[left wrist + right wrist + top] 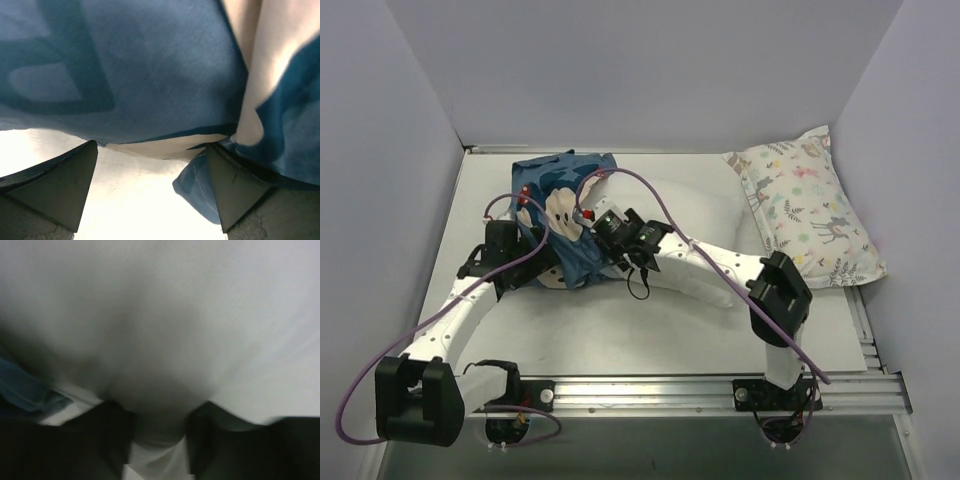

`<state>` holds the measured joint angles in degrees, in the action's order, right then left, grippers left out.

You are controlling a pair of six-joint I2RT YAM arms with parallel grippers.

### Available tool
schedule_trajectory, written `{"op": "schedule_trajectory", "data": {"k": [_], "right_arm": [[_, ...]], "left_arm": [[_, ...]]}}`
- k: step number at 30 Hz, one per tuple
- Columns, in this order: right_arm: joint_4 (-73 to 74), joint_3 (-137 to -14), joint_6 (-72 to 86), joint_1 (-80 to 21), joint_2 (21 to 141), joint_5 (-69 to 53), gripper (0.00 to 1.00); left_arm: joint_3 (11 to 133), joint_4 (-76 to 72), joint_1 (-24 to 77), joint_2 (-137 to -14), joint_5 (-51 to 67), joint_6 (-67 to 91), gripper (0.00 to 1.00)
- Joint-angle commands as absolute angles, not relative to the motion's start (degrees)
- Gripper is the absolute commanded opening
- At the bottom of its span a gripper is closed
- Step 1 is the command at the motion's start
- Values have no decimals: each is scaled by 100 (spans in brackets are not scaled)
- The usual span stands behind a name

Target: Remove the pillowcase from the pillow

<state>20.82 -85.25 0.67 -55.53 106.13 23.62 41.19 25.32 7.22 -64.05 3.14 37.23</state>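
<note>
The dark-blue fabric pillowcase (570, 172), printed with darker letters and a cream round face patch, is sitting bunched over the left end of the large plain white stuffed pillow (695, 215). That pillow is lying across the middle of the white table (620, 340) with its right end bare. The left gripper (151, 147) is reaching in from the near left, its fingers (65, 185) standing wide apart. The pillowcase hem and a cream strip are hanging just past their tips, and a loose blue fold is drooping beside the right one. The right gripper (160, 412) is pressing into the pillow beside the bunched cloth, its fingers drawn narrow and pinching a ridge of white fabric. That view is blurred, with a sliver of blue at its left edge. The pillowcase's far edge is lying close to the white back wall (640, 70), and the left wall (380, 200) is standing near the left arm, so room is tightest there. The widest bare stretch is running along the near side, between the pillow and the metal rail (670, 390). A smaller white pillow with pastel floral and deer print (810, 205) is filling the far right corner, just beside the plain pillow's right end — whether they are touching I cannot tell. Purple cables (650, 190) are looping over both arms and across the bunched cloth.
</note>
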Motion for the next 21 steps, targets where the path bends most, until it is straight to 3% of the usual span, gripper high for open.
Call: {"op": "schedule_trajectory", "data": {"k": [1,2,5,8,10,12,13,15,16,21], "right_arm": [[2688,-9412,358,-5310,11030,2716,20],[2829,-9483,526,-5248,10908,2603,0],[2900,-9606,1053,-4888,10461,1724,0],[2944,-9659,1379,-4581,10065,917,0],[2944,-9633,1589,-4430,9906,381,0],[2962,-9598,1573,-4386,9704,378,0],[2988,-9572,1530,-4377,9660,474,0],[3015,-9414,1529,-4342,9493,527,0],[3006,-9343,1529,-4324,9414,527,0],[3015,-8922,1652,-4123,9036,826,0]], "left_arm": [[4070,1758,800,-6530,554,4034,98],[4043,1645,809,-6539,502,4086,97],[4025,1478,817,-6495,334,4201,95],[4034,1310,817,-6337,45,4315,84],[4113,1231,817,-6276,-147,4333,68],[4227,1283,809,-6293,-403,4316,45],[4402,1405,809,-6310,-500,4246,21],[4578,1572,791,-6319,-877,4166,5],[4744,1660,765,-6328,-983,4036,0],[5229,2267,449,-6416,-1827,3859,0]]}}
